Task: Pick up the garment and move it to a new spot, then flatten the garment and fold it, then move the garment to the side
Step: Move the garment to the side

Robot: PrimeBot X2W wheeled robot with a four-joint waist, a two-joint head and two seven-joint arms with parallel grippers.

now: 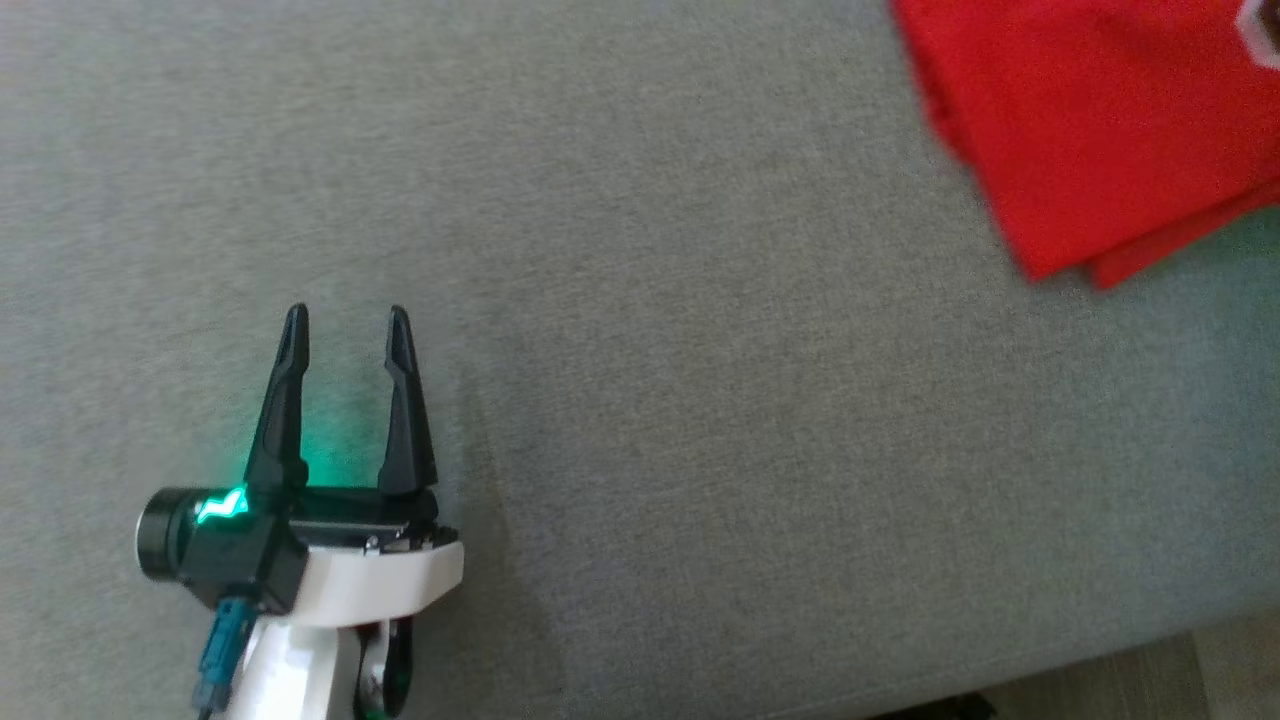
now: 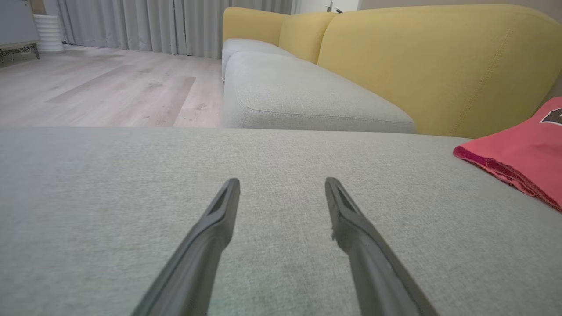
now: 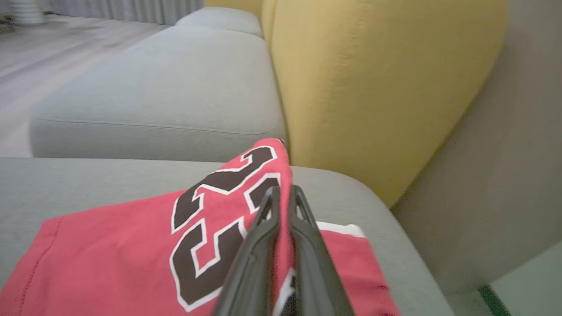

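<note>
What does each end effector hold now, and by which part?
The right end effector pinches the red garment by a raised fold beside its black number. The left end effector is open and holds nothing.

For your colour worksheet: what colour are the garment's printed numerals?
Black, outlined in white, on the red garment; clearest in the right wrist view.

Grey fabric sofa seat cushion (image 1: 640, 450) carried red jersey (image 1: 1100, 130), layered edges showing, black white-edged numerals on top. Jersey lay at cushion's far right, near yellow backrest (image 3: 373, 87).
</note>
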